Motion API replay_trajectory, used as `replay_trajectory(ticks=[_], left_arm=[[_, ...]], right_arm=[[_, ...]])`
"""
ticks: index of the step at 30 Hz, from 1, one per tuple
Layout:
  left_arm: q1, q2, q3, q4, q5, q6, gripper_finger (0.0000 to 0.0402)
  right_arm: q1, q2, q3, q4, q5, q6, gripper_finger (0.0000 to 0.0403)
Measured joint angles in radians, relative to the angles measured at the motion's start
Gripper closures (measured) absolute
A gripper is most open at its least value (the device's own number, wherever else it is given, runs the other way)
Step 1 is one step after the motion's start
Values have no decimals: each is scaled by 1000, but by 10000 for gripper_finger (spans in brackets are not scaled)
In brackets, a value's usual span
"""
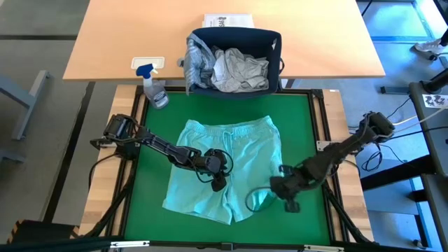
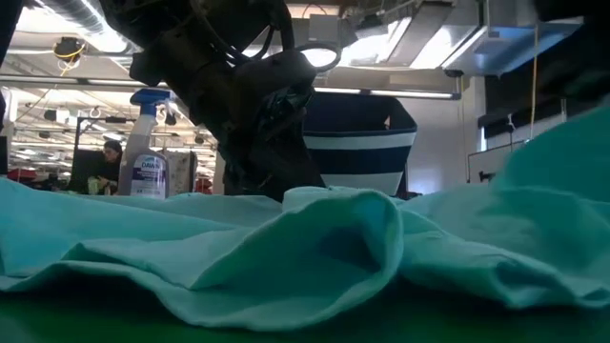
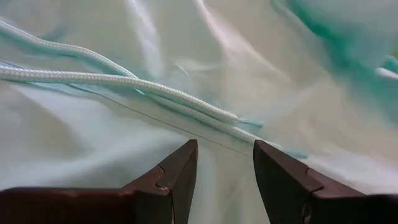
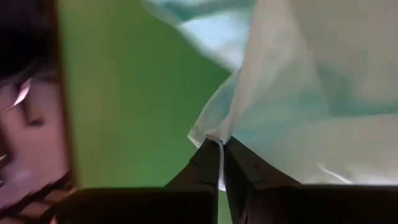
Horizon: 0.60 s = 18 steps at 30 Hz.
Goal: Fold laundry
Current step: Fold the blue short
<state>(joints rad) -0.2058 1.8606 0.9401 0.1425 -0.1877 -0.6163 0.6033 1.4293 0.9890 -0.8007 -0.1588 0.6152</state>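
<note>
Right now the mint-teal shorts are lying flat mid-mat, waistband toward 12 o'clock. Right gripper is sitting at about 5 o'clock, fingers pinched tight on the hem corner of one leg, probably readying a fold across. Left gripper is hovering over the shorts' centre, jaws parted and holding nothing, drawstring lying just ahead; likely positioned to pin the fabric. Remaining laundry is waiting in the striped basket at 12 o'clock, spray bottle at 10 o'clock.
</note>
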Motion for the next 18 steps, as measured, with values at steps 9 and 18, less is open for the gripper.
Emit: replay_trajectory(ticks=[9,18], left_arm=[[0,0,0,0,5,0,250],[0,-60,0,-30,175,-46,250]], right_arm=[[232,65,-1,33,51,340,378],[231,118,8,17,-60,385,303]])
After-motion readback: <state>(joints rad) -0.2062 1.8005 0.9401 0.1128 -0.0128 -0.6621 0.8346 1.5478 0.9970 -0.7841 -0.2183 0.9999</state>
